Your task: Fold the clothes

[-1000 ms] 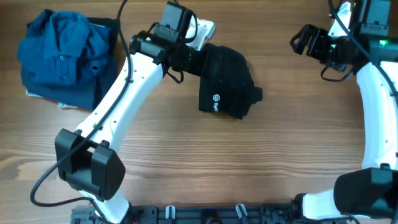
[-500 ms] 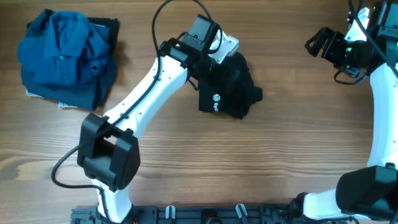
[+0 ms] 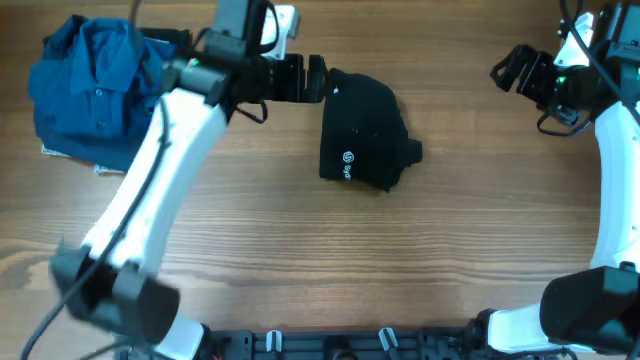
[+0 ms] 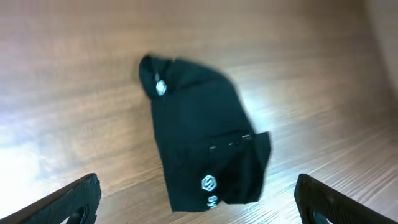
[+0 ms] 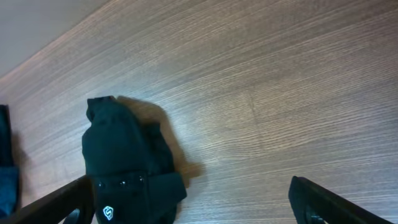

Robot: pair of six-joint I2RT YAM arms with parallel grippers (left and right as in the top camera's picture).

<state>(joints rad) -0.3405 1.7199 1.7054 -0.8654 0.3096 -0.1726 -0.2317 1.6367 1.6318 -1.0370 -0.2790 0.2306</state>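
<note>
The black shirt (image 3: 362, 130) lies folded in a compact bundle on the wooden table, its small white round logo and lettering at the lower left corner. It also shows in the left wrist view (image 4: 202, 149) and the right wrist view (image 5: 127, 168). My left gripper (image 3: 316, 78) is open and empty, just left of the bundle's upper left edge, apart from it; its fingertips frame the shirt in the left wrist view (image 4: 196, 205). My right gripper (image 3: 505, 70) is open and empty at the far right, well away from the shirt.
A crumpled blue collared button-up shirt (image 3: 100, 95) sits on a dark stack at the far left of the table. Bare wood (image 3: 400, 260) runs across the front. The arm bases stand at the front edge.
My left arm has swung back to the left, off the black shirt, and its gripper is now beside the bundle. The shirt and the right arm stayed put.
</note>
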